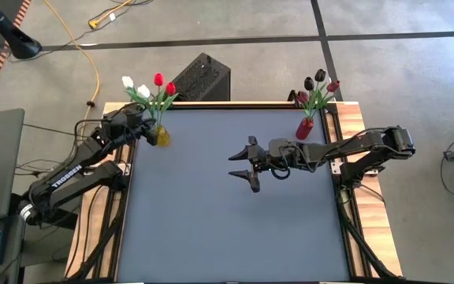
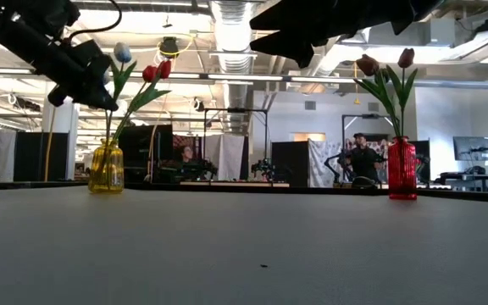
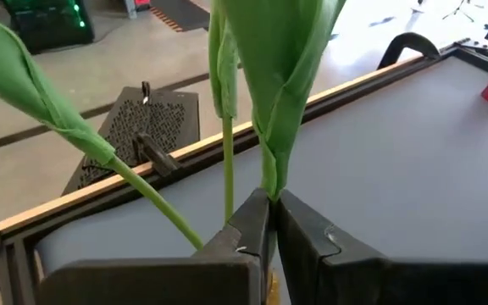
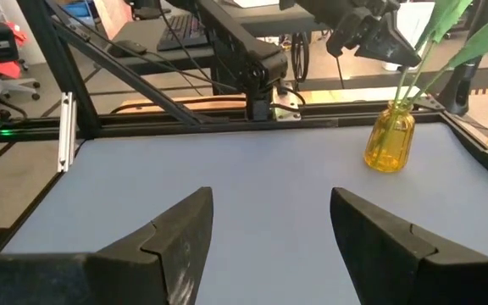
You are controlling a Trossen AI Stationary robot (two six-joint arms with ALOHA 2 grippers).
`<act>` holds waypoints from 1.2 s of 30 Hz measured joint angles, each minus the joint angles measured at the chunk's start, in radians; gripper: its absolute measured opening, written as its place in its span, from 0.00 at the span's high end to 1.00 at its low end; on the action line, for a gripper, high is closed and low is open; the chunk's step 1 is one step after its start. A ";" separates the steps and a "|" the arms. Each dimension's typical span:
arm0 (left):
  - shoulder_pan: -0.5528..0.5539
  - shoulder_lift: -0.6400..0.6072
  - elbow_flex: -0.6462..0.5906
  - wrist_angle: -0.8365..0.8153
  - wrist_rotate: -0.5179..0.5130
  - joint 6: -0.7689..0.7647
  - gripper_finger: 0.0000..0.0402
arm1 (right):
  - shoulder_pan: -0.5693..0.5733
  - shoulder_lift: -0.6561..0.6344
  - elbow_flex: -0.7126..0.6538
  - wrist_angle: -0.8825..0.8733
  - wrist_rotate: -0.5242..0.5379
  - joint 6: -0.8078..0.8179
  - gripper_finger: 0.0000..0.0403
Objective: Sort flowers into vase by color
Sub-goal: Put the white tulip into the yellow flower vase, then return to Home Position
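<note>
Left gripper (image 1: 146, 131), upper left of high view: jaws closed on a green tulip stem (image 3: 269, 161) above the yellow vase (image 1: 161, 136) | yellow vase: white and red tulips (image 1: 150, 84) | right gripper (image 1: 247, 166), frame centre: jaws wide open, empty, above grey table (image 1: 211, 229) | red vase (image 1: 305, 127), upper right: dark maroon tulips (image 1: 318, 83)

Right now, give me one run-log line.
left gripper: shut on tulip stem at yellow vase | right gripper: open, mid-table, empty | red vase: dark tulips
</note>
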 joint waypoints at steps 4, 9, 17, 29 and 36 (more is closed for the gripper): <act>0.000 -0.002 0.000 -0.016 -0.018 -0.008 0.90 | 0.000 0.000 0.000 0.001 0.000 0.000 0.34; 0.000 -0.004 0.000 -0.045 -0.017 -0.036 0.75 | 0.000 0.000 0.000 0.000 -0.001 0.000 0.34; -0.007 -0.017 0.021 -0.165 0.012 -0.086 0.61 | 0.000 0.000 0.000 0.001 -0.001 0.000 0.34; -0.167 -0.021 0.119 -0.239 0.223 -0.153 0.60 | -0.005 0.000 0.000 0.001 0.007 0.040 0.34; -0.412 -0.017 0.119 -0.089 0.213 -0.199 0.64 | -0.019 0.000 0.000 -0.008 0.020 0.046 0.34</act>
